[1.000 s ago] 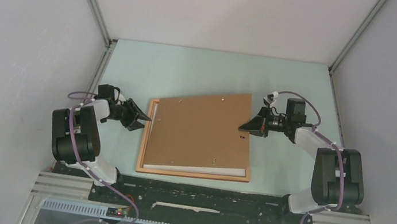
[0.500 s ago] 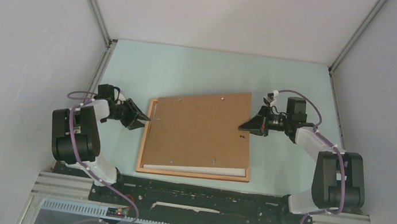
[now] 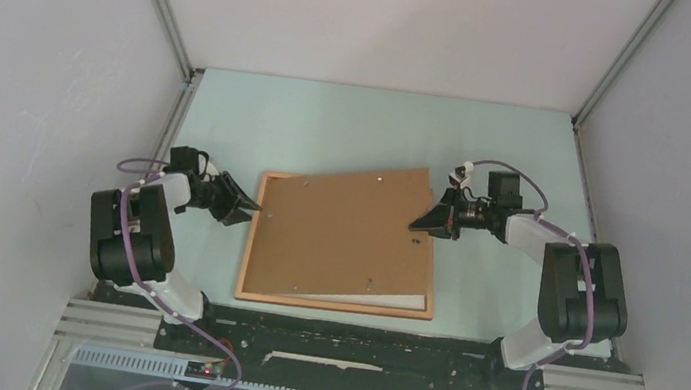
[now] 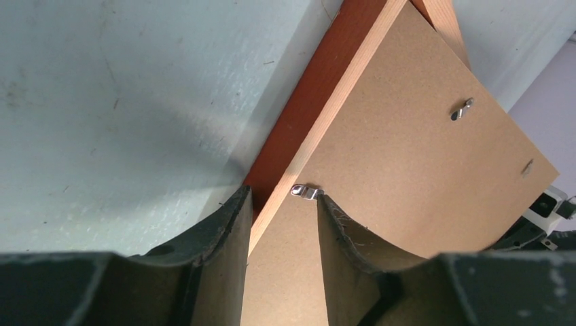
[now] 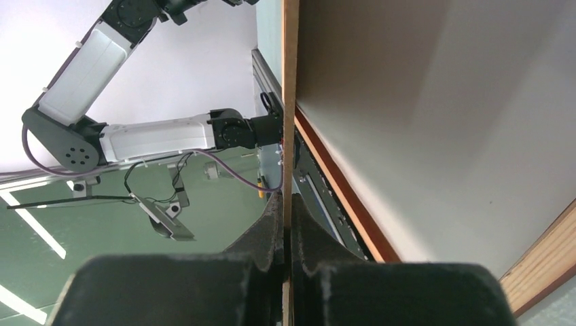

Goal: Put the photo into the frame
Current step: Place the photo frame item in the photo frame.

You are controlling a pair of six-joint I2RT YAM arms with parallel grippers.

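Frame (image 3: 337,305): orange-brown wood rim, redder on its outer side.
Board (image 3: 341,235): plain mid-brown, unpatterned; small silver clips (image 4: 306,192).
Photo (image 3: 378,298): plain white sliver, at the board's 5 o'clock.
Table (image 3: 331,123): pale blue-green, faintly scuffed.
Grippers: left gripper (image 3: 256,208) and right gripper (image 3: 414,226) matte black.
Arms (image 3: 130,227): black joints, white links, purple cables (image 3: 136,165).
Walls (image 3: 40,34): light grey.
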